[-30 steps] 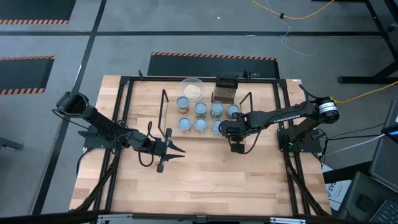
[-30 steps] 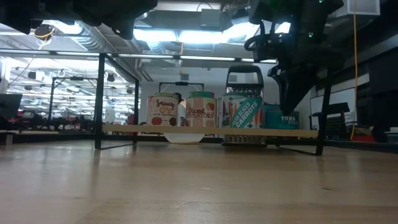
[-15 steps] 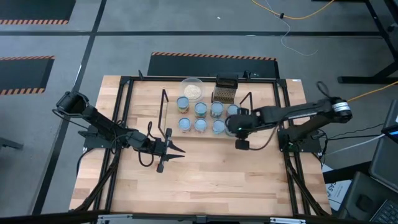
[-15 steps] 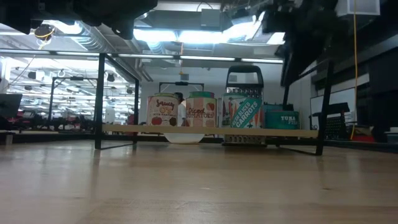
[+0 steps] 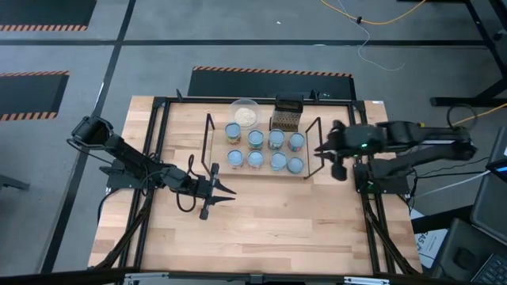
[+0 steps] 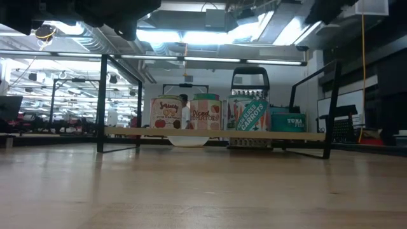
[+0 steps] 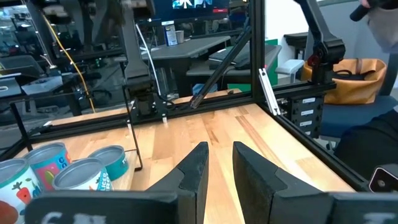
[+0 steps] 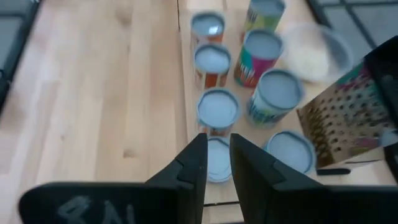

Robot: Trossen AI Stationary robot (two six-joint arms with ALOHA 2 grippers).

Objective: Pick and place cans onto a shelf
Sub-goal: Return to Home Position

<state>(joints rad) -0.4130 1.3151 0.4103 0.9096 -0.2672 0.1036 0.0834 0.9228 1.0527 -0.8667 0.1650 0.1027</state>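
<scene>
Eight cans (image 5: 255, 138) on shelf (image 5: 245, 149) overhead, their labels in low view

Light-wood table (image 5: 261, 229) is topped by the low shelf (image 6: 127, 131), and all eight cans (image 5: 255, 159) are parked on it in two rows of four. Just behind, a clear bowl (image 5: 245, 113) and box grater (image 5: 287, 115) are set on the table.

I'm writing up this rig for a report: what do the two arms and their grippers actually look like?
Both the left arm and right arm are near-black, built of slim jointed links; a black cable loops by the left wrist. The left gripper and right gripper each have two flat, tapering black fingers on a wide dark bar bearing faint pale scrawled marks.
</scene>
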